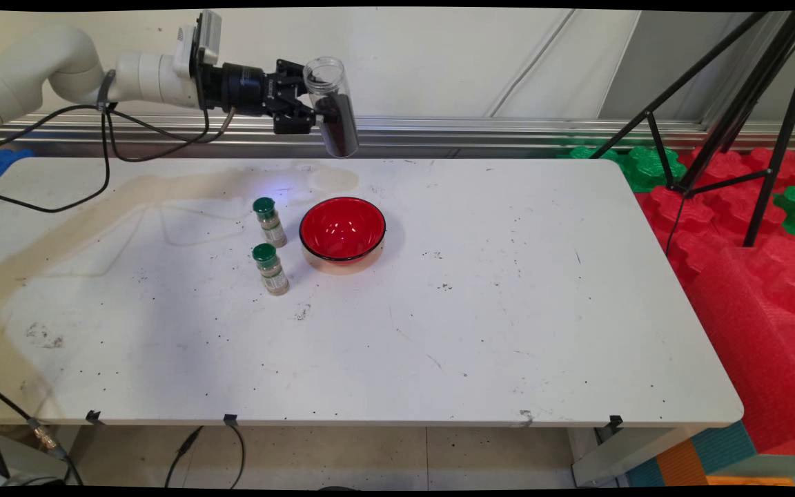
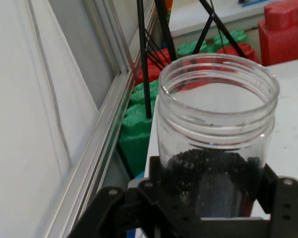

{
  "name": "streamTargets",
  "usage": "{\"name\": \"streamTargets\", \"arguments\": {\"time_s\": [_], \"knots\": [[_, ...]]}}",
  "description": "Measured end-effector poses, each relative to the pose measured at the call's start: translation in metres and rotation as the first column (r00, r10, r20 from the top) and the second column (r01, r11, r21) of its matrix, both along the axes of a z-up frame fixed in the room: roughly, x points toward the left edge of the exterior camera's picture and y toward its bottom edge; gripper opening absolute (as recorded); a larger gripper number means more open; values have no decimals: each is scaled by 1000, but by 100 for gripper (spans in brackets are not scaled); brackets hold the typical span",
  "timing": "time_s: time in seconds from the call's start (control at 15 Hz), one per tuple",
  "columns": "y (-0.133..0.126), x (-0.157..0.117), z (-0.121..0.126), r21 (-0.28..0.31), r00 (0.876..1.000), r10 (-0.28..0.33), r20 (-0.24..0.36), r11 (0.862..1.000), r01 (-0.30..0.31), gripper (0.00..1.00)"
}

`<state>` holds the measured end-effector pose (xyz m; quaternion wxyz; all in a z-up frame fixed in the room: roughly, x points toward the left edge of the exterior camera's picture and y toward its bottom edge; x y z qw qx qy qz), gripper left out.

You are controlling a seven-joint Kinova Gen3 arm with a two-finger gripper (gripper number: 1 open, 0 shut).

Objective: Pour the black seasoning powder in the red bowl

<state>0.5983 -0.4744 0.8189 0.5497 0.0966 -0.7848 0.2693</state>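
My gripper [image 1: 315, 110] is raised high over the table's far side, shut on a clear open-mouthed plastic jar [image 1: 332, 103] half full of dark grains. The jar stands nearly upright, mouth up, slightly tilted. In the hand view the jar [image 2: 216, 144] fills the middle, with the black linkage clasping its lower body. Below and a little nearer on the white table [image 1: 508, 310] sits a red bowl [image 1: 342, 230], with nothing visible inside. Two small green-capped spice bottles [image 1: 270, 222] [image 1: 270, 268] stand just left of the bowl.
Dark specks are scattered over the tabletop. A black tripod [image 1: 729, 117] stands off the table's right far corner above red and green foam blocks [image 1: 735, 207]. A metal rail [image 1: 508, 131] runs along the wall behind the table. Black cables [image 1: 108, 148] hang from the arm.
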Motion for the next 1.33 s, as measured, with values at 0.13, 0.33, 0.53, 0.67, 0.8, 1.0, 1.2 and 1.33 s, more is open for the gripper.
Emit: {"name": "streamTargets", "arguments": {"time_s": [0.13,0.33,0.53,0.67,0.8,1.0,1.2,1.33], "knots": [[-2,3,-7,-16,1000,1,19,1000,0,0],[-4,7,-19,-41,998,4,57,999,-1,0],[-3,7,-29,-78,995,2,102,997,6,0],[-1,7,-34,-109,991,-3,137,994,18,0],[1,7,-38,-137,986,-6,166,990,29,0],[6,5,-43,-192,976,-14,218,980,57,0],[11,2,-47,-243,964,-20,265,966,87,0],[14,0,-49,-283,953,-23,301,953,113,0]]}}
